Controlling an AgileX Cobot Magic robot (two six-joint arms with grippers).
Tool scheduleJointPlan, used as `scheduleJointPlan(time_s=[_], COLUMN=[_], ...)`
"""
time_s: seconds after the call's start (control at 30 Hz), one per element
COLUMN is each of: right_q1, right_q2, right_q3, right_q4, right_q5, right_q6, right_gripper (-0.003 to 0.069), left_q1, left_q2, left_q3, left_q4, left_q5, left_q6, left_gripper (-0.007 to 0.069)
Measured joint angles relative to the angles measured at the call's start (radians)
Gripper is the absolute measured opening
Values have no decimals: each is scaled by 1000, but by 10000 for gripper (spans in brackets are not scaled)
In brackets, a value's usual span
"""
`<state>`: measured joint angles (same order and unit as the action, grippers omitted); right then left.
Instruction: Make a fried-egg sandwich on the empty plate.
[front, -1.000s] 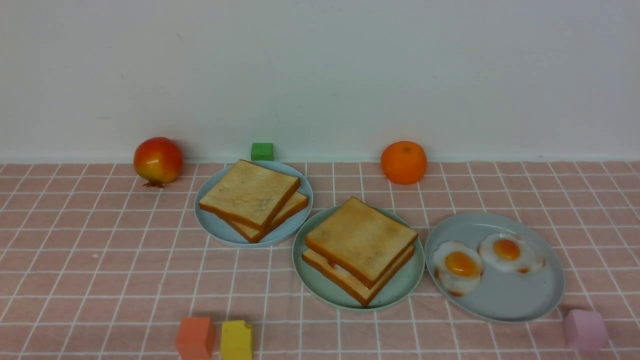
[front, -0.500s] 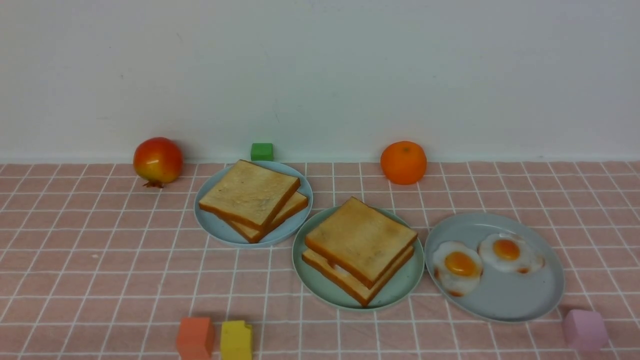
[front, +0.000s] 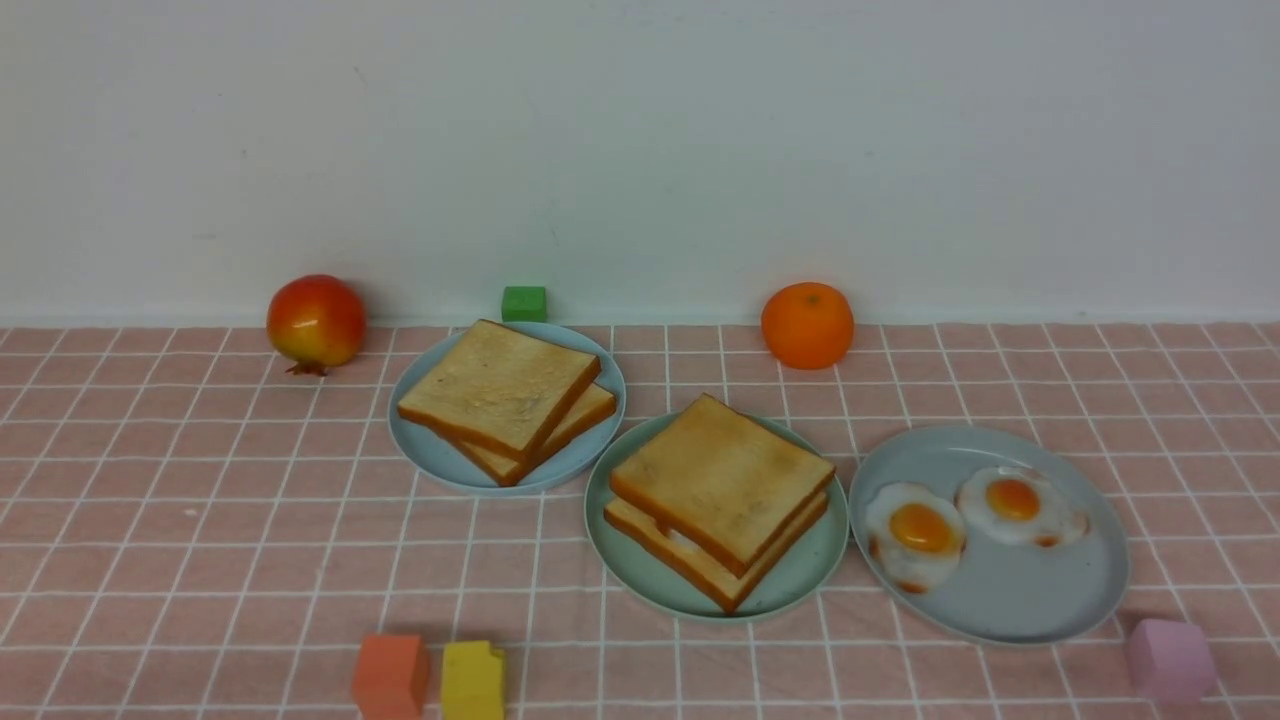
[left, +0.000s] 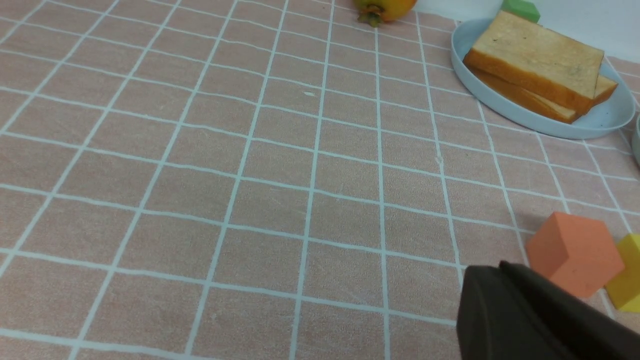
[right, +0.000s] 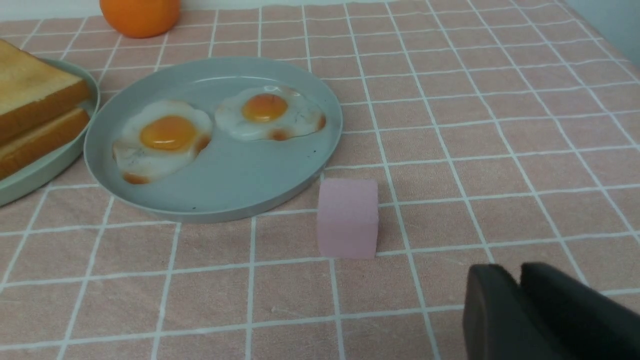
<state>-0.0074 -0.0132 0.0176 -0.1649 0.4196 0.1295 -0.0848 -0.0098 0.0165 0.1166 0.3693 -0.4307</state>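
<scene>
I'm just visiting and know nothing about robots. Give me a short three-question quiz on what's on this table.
1. True or false: the mint-green plate is bare.
2. How many fried eggs lie on the grey-blue plate?
3. Which block sits nearest the grey-blue plate: A) green block, B) pink block, C) orange block?

Key
1. False: a fried-egg sandwich sits on it, egg white peeking out between the two toast slices.
2. Two.
3. B.
</scene>
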Motion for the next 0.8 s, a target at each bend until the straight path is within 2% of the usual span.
scheduleJointPlan(time_s=[0.8], right_q1=[0], right_q2=[0], right_q3=[0], right_q4=[0], right_q5=[0], right_q6=[0], right_gripper=[151], left_q1=[0], left_q2=[0], left_q3=[0], left_q4=[0], left_q5=[0], left_q6=[0], left_gripper=[78])
